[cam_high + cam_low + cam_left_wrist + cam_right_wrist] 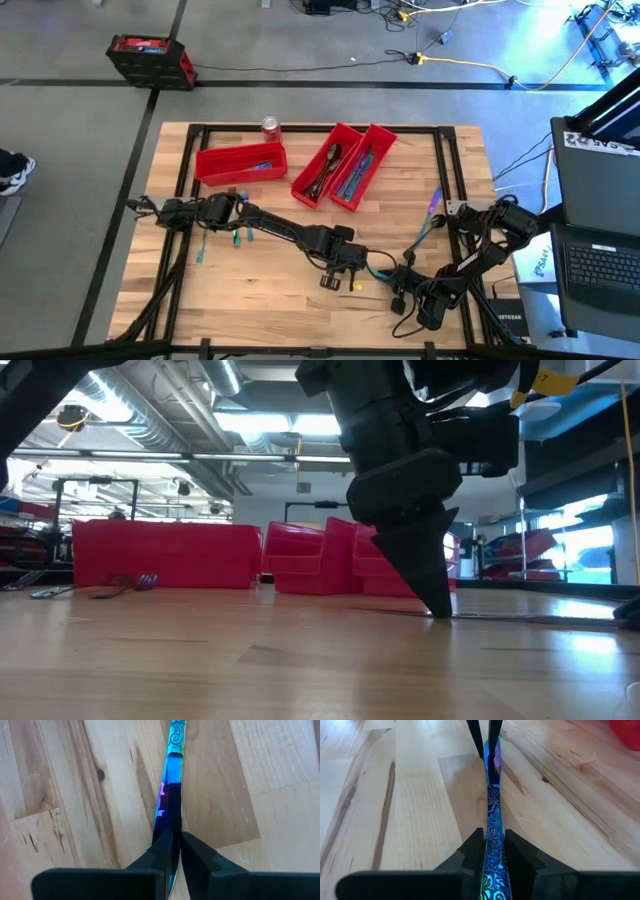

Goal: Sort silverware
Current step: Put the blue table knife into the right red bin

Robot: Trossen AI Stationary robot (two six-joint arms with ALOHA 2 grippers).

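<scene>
An iridescent blue-purple piece of silverware (172, 770), with a smooth blade end and a scrolled handle (493, 820), lies low over the wooden table near its front middle. Both grippers are shut on it. My left gripper (350, 272) is at the blade end and my right gripper (398, 285) is at the handle. In the low view my left gripper (437, 605) points steeply down, its tips at the table top. More silverware lies loose at the table's left (200, 245) and right (433, 205). My left gripper pinches the smooth blade end (171, 827) between its two fingers, which come steeply from above. The piece runs straight out ahead of the fingers, close along the table. My right gripper pinches the scrolled handle (493, 852) by its two narrow sides, patterned face up. The fingers (520, 857) slant down and lie along the handle. Whether the piece rests on the table or hangs just above it, I cannot tell.
Three long red bins stand at the back: one (240, 162) at the left and two side by side (325, 165) (360, 167), with silverware inside. A red can (270, 126) stands behind them. Bare wood lies near the front edge.
</scene>
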